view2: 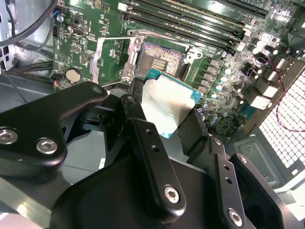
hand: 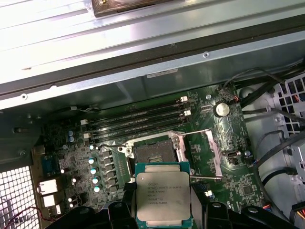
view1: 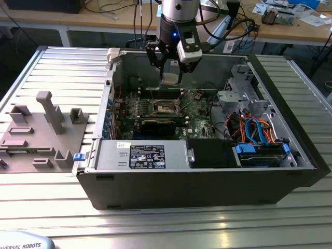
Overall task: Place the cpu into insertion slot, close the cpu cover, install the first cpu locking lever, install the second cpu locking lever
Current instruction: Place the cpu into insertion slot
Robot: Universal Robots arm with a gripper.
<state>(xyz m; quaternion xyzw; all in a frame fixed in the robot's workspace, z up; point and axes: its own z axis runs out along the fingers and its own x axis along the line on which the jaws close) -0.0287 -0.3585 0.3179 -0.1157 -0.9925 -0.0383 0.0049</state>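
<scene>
Holding cpu (hand: 163,196) level, metal top up | fingers (view2: 193,131) clamped on its edges | above insertion slot (hand: 155,153)

The arm (view1: 179,13) points straight down, fingers (view2: 190,129) pinching the cpu (hand: 163,196) by opposite edges.

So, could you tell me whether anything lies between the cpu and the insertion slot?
Nothing visible does. The gripper holds the cpu above the board. The insertion slot sits open and uncovered, and the cpu cover stands folded back to one side of it.
</scene>
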